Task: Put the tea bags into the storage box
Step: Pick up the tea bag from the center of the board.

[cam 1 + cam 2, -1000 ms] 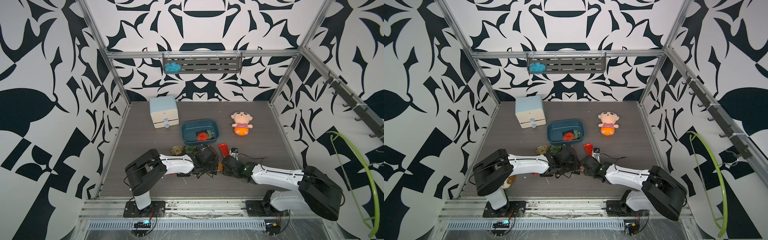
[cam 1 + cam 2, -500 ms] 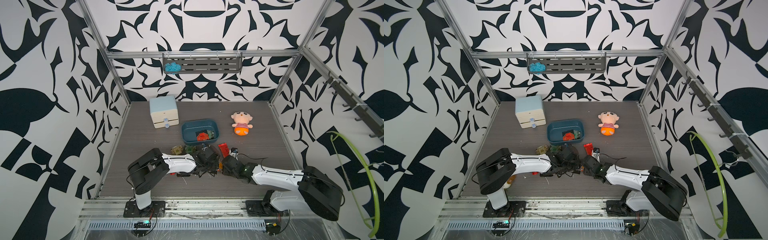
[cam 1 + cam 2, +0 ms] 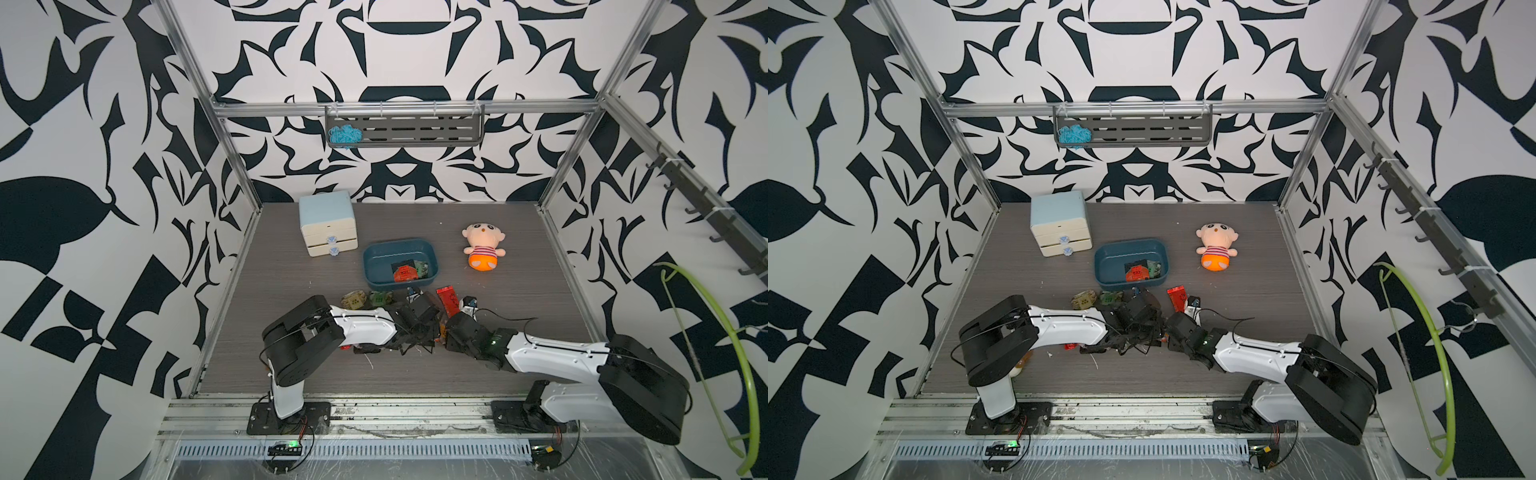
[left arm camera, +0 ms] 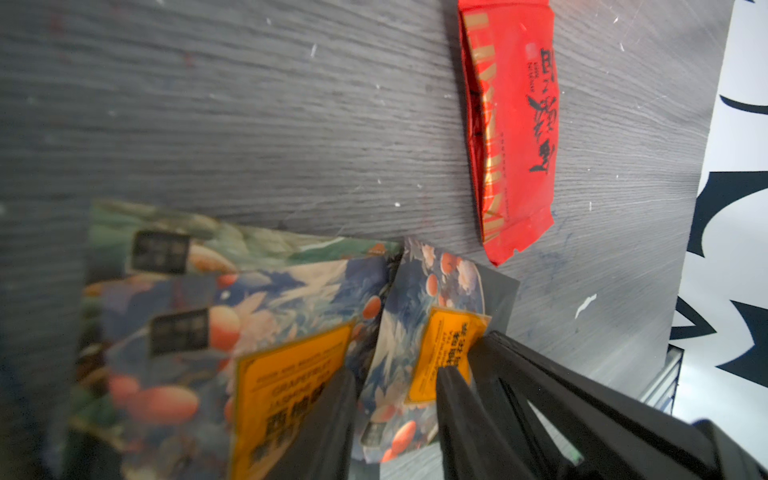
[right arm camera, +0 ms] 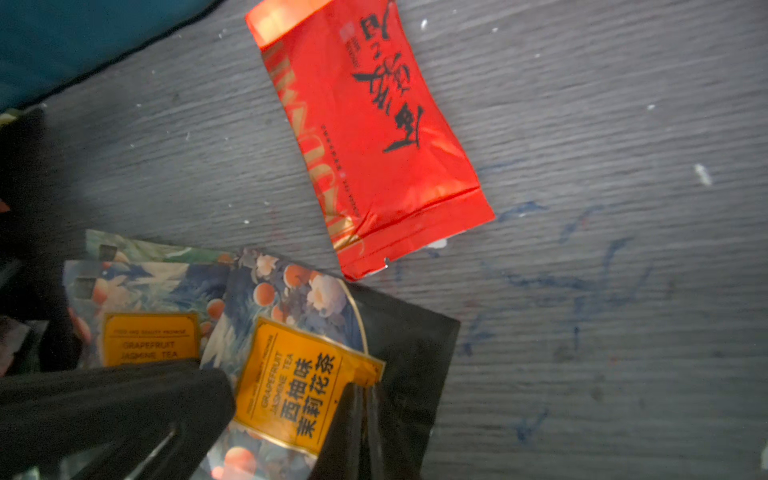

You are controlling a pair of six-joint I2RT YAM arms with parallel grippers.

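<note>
The storage box (image 3: 374,266) (image 3: 1106,266) holds a red tea bag (image 3: 405,274) and darker ones. Both grippers meet just in front of it. My right gripper (image 5: 363,390) (image 3: 453,330) is shut on an orange-label tea bag (image 5: 291,374) (image 4: 415,299), pinching it at the label's corner. My left gripper (image 4: 392,374) (image 3: 422,320) has its jaws part-way apart, over that sachet and its orange-label neighbour (image 4: 282,365) (image 5: 149,332). A loose red sachet (image 4: 515,124) (image 5: 374,133) (image 3: 449,299) lies beyond them. Beige (image 3: 353,298) and green (image 3: 380,297) sachets lie to the left.
A pale blue-and-cream drawer cabinet (image 3: 328,224) stands at the back left of the box. A plush doll (image 3: 484,247) lies to its right. A wall shelf (image 3: 415,133) holds blue yarn.
The left arm's elbow has crept slightly to the right. Both grippers stay together over the sachets in front of the box.
</note>
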